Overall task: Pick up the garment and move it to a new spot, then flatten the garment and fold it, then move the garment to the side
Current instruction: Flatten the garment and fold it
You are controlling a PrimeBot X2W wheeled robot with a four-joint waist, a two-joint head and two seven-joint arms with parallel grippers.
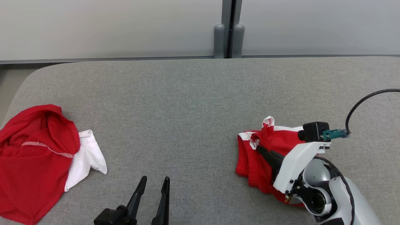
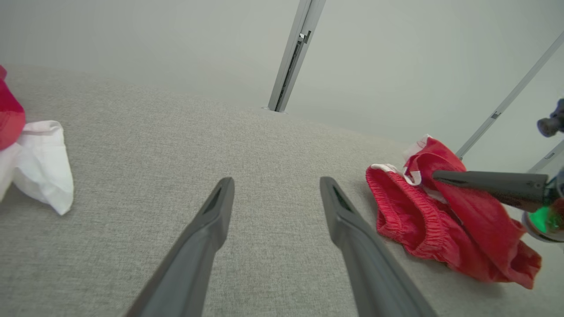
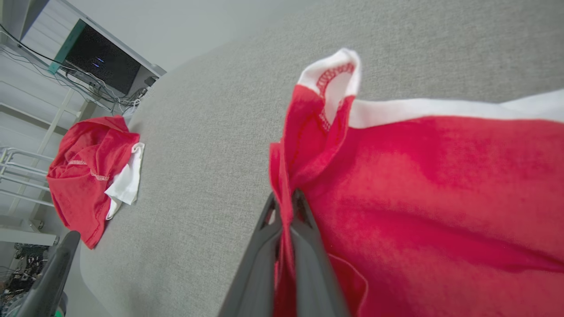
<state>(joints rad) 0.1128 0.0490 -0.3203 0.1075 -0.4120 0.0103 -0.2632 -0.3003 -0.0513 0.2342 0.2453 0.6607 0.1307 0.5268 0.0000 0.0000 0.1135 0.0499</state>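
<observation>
Clearly the right hand [image 3: 285, 207] has its two dark fingers pressed together on a raised fold of the garment [image 1: 250, 162], pinching the red cloth just below a small white-edged loop of hem. The garment is a crumpled pair of red shorts with white trim. It lies on the right side of the worktop [image 1: 187, 109], towards the near edge. In the head view the hand reaches into it from the lower right, so the pale wrist covers part of the cloth. In the left wrist view the gathered elastic waistband faces the camera, and most of the cloth rests on the surface under the pinched fold.

The left hand [image 1: 155, 179] hovers at the near edge, left of centre, its fingers spread and holding nothing. It is well apart from the garment, with bare surface between them.

A second red and white garment [image 1: 34, 162] lies bunched at the far left edge of the worktop, a white sleeve or panel sticking out on its right side.

The worktop is covered in grey woven fabric and has a rounded far-left corner. Behind it stand pale wall panels [image 1: 109, 28] joined by a grey vertical post [image 1: 229, 31]. A black cable [image 1: 359, 106] arcs over the right side. In the right wrist view a dark screen [image 3: 101, 61] sits beyond the worktop.
</observation>
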